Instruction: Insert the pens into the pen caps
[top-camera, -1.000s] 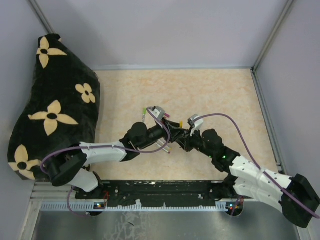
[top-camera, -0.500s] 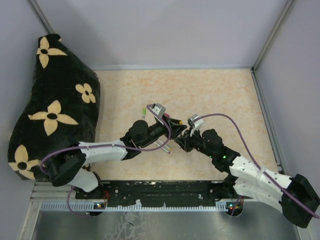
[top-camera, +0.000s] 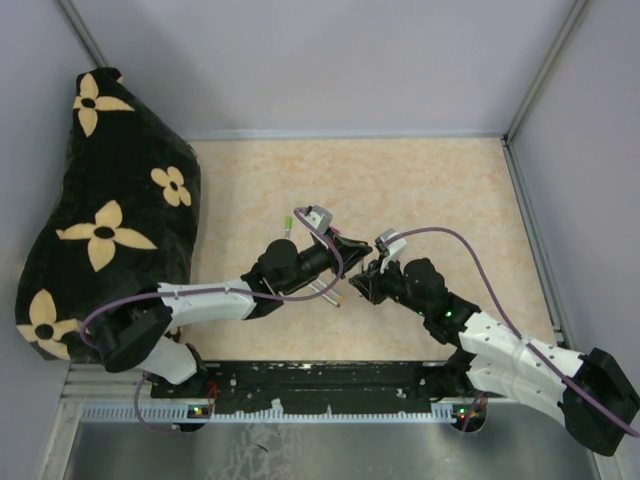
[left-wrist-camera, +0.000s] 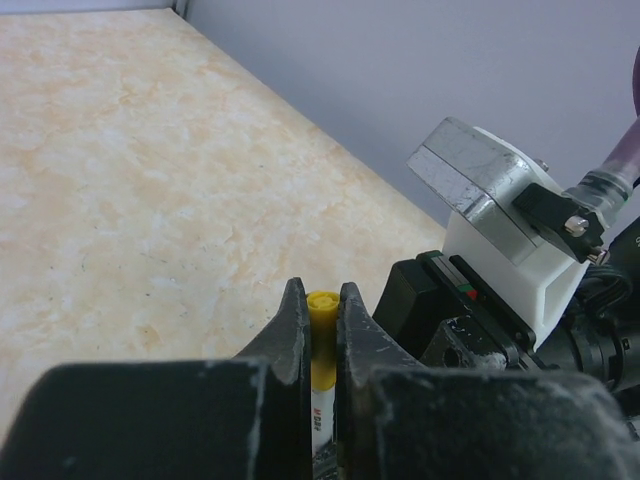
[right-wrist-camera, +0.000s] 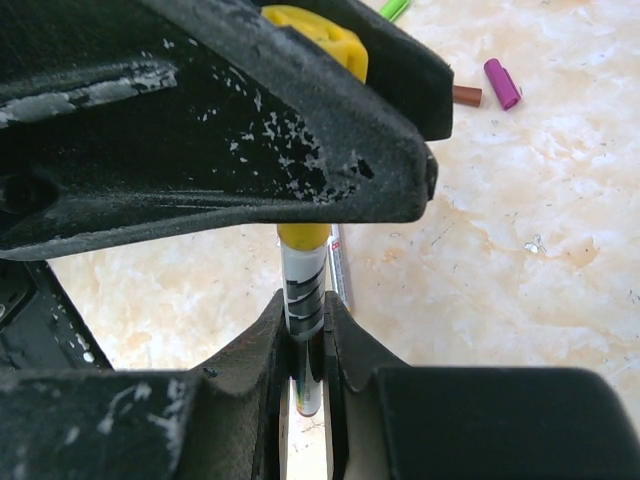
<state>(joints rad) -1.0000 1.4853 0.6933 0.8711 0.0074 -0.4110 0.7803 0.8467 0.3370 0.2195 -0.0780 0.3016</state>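
Arms meet mid-table, tips nearly touching. Left gripper (left-wrist-camera: 322, 310) is clamped on a yellow cap (left-wrist-camera: 322, 325), jaws pressed tight to both its sides; cap's flat end shows just past the fingertips, w/ a bit of white printed barrel below it. Right gripper (right-wrist-camera: 305, 330) is clamped on a white pen (right-wrist-camera: 305, 300), jaws tight on the barrel, printed black marks showing, pen standing upright btwn the fingers. Pen's top end sits inside the yellow cap, held by left gripper directly above it in right wrist view. In top view the pair hangs over the table (top-camera: 440, 190), left gripper (top-camera: 352, 246) & right gripper (top-camera: 362, 284) just beside each other. A loose pen (top-camera: 327, 291) lies on the table under left arm, partly hidden. Farther back in right wrist view: magenta cap (right-wrist-camera: 502, 83) & dark red cap (right-wrist-camera: 466, 96) lie just beside each other, green-tipped pen (right-wrist-camera: 394, 9) near top edge. Black floral bag (top-camera: 105, 210) sits far left, well apart.
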